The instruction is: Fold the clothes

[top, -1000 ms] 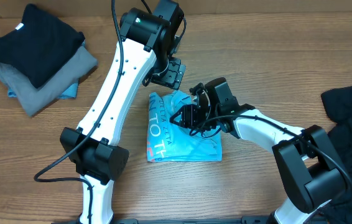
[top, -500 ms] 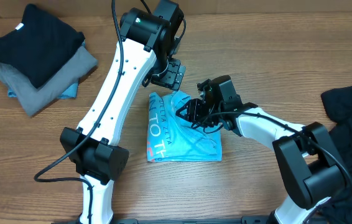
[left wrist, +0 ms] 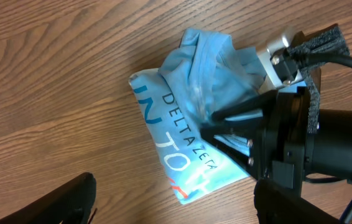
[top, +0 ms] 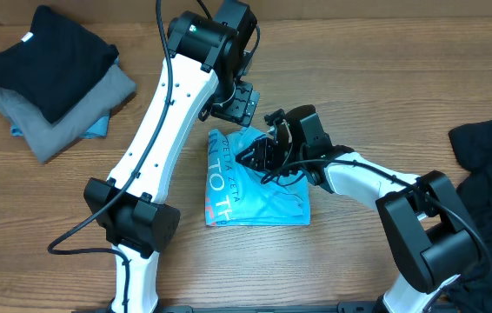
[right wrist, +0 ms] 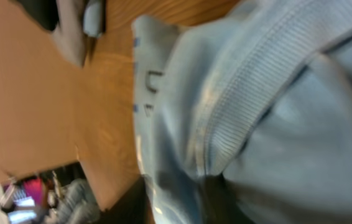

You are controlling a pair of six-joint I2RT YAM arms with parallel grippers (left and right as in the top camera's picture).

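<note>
Right gripper [top: 244, 159] tight on folded blue T-shirt [top: 229, 200]

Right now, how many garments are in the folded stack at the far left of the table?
3: a black garment on top, a gray one beneath it, and a light-blue edge peeking out below. More may be hidden underneath.

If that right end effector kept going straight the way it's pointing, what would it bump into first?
The light blue T-shirt: the right end effector has its tips right at the bunched fabric, with the wooden table probably beneath.
</note>
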